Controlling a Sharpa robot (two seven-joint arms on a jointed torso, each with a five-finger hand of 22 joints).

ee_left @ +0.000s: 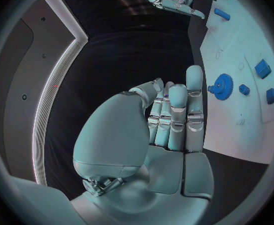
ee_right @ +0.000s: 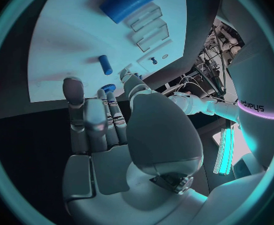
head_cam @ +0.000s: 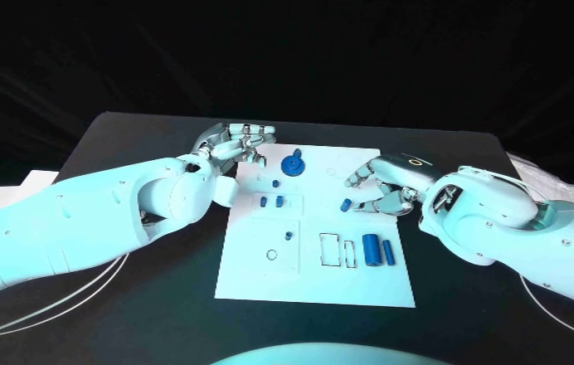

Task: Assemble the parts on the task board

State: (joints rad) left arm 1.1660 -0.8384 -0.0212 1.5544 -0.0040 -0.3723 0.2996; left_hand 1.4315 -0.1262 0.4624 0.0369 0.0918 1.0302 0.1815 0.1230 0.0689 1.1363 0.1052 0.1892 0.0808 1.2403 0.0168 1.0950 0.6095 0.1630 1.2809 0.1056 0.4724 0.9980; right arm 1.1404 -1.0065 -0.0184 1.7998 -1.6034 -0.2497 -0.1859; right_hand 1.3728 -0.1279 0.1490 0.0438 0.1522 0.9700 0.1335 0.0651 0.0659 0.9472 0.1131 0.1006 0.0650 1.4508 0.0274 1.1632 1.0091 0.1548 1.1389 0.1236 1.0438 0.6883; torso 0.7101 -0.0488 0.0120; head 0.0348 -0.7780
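The white task board [head_cam: 313,278] lies mid-table. A blue gear [head_cam: 293,164] stands near its far edge, also seen as the blue gear [ee_left: 222,86]. Small blue parts [head_cam: 274,201] sit below it. Two blue cylinders [head_cam: 379,250] lie beside rectangular slots [head_cam: 336,250]. My left hand [head_cam: 233,144] hovers at the board's far left corner, fingers stretched out side by side, holding nothing. My right hand [head_cam: 384,187] is over the board's right edge. Its thumb and a fingertip are parted, holding nothing. A blue peg [head_cam: 344,206] lies on the board just beyond its fingers.
Black table [head_cam: 143,299] surrounds the board. White cables [head_cam: 72,303] run along the near left. A pale sheet [head_cam: 30,184] lies at the left edge.
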